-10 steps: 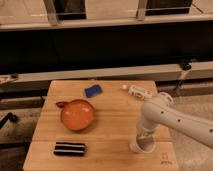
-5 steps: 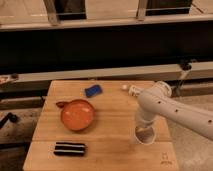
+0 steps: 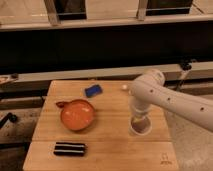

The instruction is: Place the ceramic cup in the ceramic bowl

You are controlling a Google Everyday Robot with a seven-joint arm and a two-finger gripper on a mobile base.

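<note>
A white arm [image 3: 172, 101] reaches from the right, its tool [image 3: 138, 118] gripping the cup [image 3: 141, 128] and holding it above the surface's [image 3: 112, 146] right side. The orange bowl [image 3: 77, 114] sits well apart, left

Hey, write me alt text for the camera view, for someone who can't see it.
A white robot arm reaches down from the right, its pincer holding the ceramic cup above the wooden table. The orange ceramic bowl sits apart to the left, a blue object behind it, a dark striped packet in front.
</note>
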